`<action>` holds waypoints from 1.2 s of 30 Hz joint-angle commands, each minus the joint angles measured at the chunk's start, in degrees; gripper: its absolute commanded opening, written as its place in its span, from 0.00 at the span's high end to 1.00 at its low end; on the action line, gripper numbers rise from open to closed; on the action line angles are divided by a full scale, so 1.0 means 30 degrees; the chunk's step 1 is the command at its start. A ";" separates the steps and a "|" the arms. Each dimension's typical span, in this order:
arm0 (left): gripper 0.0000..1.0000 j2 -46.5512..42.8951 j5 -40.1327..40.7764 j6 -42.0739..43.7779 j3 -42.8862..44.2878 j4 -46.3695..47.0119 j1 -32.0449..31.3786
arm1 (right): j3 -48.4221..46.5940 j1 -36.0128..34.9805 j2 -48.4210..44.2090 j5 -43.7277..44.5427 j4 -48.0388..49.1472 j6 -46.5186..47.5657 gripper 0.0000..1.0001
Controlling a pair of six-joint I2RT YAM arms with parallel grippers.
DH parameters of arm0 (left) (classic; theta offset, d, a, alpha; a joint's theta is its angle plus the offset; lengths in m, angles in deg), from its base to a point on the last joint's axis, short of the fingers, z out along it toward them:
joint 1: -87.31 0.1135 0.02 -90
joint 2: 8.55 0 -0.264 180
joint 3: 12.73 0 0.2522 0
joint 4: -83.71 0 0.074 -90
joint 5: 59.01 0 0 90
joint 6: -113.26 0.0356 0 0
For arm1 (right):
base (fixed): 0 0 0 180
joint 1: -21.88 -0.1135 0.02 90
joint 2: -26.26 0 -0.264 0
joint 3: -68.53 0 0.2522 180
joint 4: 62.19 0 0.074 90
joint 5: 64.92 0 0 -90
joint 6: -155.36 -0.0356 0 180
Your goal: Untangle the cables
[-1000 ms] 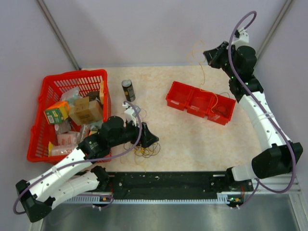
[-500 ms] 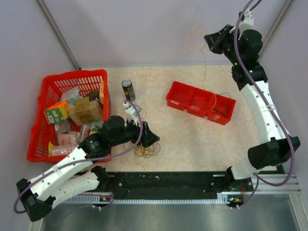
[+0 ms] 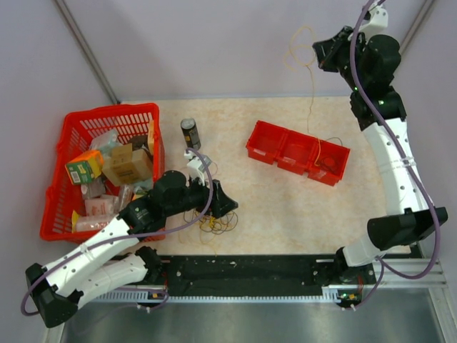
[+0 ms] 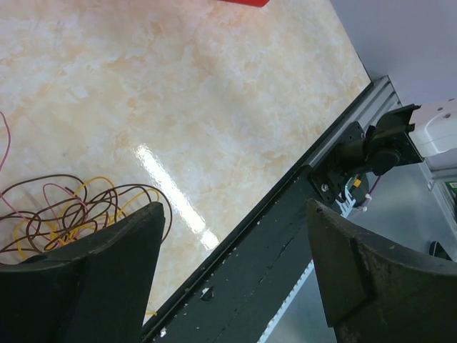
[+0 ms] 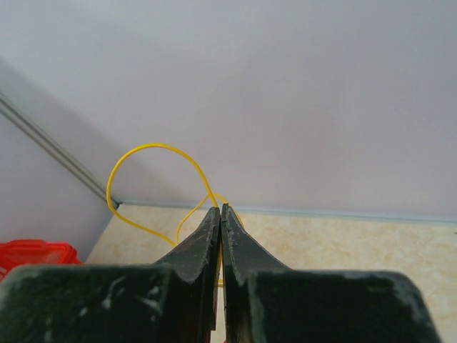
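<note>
Right end effector (image 5: 221,214): jaws pressed together on a thin yellow wire (image 3: 312,107), held high over the far right corner. The wire loops above the pinch, then hangs slack down to the red three-compartment bin (image 3: 251,148). Its lower end is in the right-hand compartment, where a few dark wires also curl; whether they touch, cannot tell.

Left end effector (image 4: 235,214): jaws wide apart, nothing between them, well above the near part of the worktop (image 4: 178,86). The tangle of wires (image 4: 68,214), brown, yellow and pink loops, lies flat below, to the side of one finger, not between the two.

Handling, as judged: wires very light and limp, yet springy enough to keep their curl. No weight to anchor them, so lifting one strand likely drags its neighbours. Thin and smooth, could slip through a loose pinch. Best hold probably a free end or an outer loop standing clear of the knot, pinched square across the strand and drawn away slowly
</note>
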 commanded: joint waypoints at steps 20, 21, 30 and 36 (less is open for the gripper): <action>0.15 -0.0646 -0.0229 0.0128 0.0680 0.0695 -0.0020 | 0.1174 0.0738 -0.0993 -0.2483 0.3871 -0.2590 1.00; 0.15 -0.0704 -0.0170 0.0100 0.0680 0.0666 -0.0049 | 0.1409 0.0767 -0.0817 -0.2572 0.4280 -0.2794 1.00; 0.15 -0.0881 0.0006 0.0246 0.0592 0.0549 -0.0049 | 0.4133 0.0767 -0.0375 -0.2837 0.7096 -0.3851 1.00; 0.15 -0.0880 0.0006 0.0334 0.0592 0.0490 -0.0049 | 0.6768 0.0913 -0.1164 -0.2398 0.8180 -0.3735 1.00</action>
